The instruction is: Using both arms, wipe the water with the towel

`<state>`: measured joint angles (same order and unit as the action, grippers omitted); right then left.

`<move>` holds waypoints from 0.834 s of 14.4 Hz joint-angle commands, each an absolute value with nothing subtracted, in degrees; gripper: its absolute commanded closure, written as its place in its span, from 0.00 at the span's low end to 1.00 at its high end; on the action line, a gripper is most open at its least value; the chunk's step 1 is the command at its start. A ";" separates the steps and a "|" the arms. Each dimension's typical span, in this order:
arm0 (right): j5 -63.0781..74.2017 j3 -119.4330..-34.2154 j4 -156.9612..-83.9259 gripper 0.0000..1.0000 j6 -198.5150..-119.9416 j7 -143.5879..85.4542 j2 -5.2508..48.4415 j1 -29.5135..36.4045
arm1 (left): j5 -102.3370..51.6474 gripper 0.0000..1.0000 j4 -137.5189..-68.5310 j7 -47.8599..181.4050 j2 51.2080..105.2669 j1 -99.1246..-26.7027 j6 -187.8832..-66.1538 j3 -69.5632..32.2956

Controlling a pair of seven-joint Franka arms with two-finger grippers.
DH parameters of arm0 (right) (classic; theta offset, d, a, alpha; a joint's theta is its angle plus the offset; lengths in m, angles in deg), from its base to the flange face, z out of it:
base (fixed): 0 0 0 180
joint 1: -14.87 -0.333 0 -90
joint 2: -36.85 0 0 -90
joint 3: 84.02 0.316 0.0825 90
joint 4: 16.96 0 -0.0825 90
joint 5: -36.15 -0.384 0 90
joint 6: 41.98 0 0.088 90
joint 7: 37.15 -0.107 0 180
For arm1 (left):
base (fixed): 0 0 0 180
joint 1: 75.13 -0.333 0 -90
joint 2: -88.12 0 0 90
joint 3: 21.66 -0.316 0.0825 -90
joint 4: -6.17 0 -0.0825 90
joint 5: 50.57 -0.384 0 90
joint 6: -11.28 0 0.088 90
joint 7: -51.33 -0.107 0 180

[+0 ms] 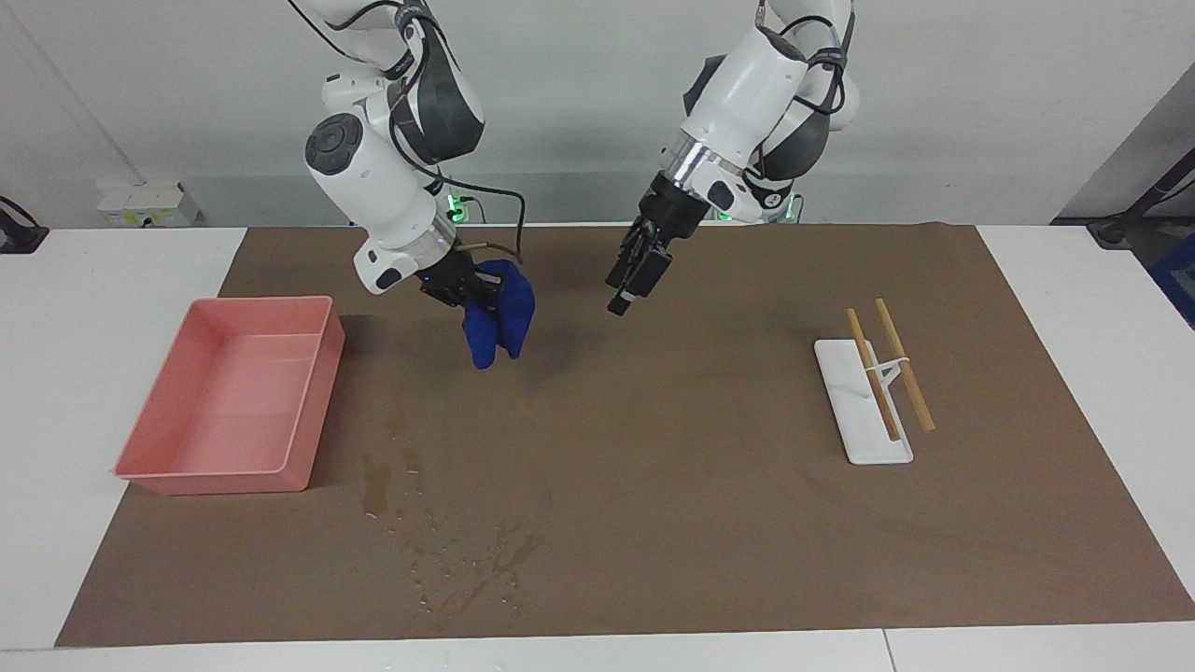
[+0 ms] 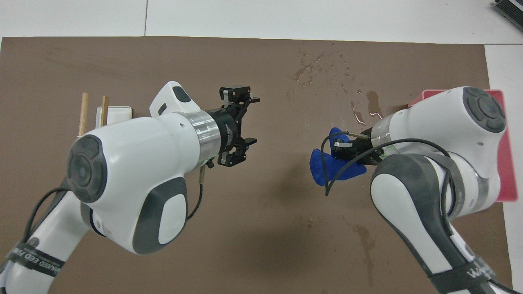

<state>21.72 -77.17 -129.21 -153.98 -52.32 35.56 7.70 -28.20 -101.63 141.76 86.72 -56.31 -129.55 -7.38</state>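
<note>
Right gripper (image 1: 481, 301) clamped on the towel (image 1: 499, 317), dangling over the mat (image 1: 709, 485) beside the tray (image 1: 233, 401); left gripper (image 1: 627, 287) up over the mat, jaws apart, empty; water (image 1: 448, 541) unwiped.

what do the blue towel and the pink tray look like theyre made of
Towel: soft cloth, likely microfibre or terry; it hangs limp in matte folds from the right pincer.
Pink tray: probably moulded plastic; smooth, rigid walls with a slight sheen and rounded corners.

Blue towel (image 1: 497, 319) bunched, hanging above mat, water (image 1: 448, 541) blotches w/ droplets farther from robots
</note>
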 commanded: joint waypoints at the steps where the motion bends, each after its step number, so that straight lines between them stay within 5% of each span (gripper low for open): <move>1: 33.99 -76.73 -131.03 1.00 -153.34 -38.26 36.85 8.80 | -29.74 0.00 -100.88 118.49 87.95 -63.68 -120.24 -7.42; 5: 40.00 -76.73 -134.63 1.00 -155.26 -28.02 36.41 11.53 | -39.98 0.00 -99.30 89.80 88.03 -70.46 -110.48 -7.69; 12: 47.58 -76.55 -141.92 1.00 -171.69 -18.78 32.81 16.45 | -49.42 0.00 -88.86 48.98 86.89 -82.77 -87.64 -8.21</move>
<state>46.58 -77.21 -139.08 -168.18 -20.44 32.40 14.71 -46.66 -93.42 54.62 87.44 -81.74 -94.40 -8.80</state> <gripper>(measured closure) 0.837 0.000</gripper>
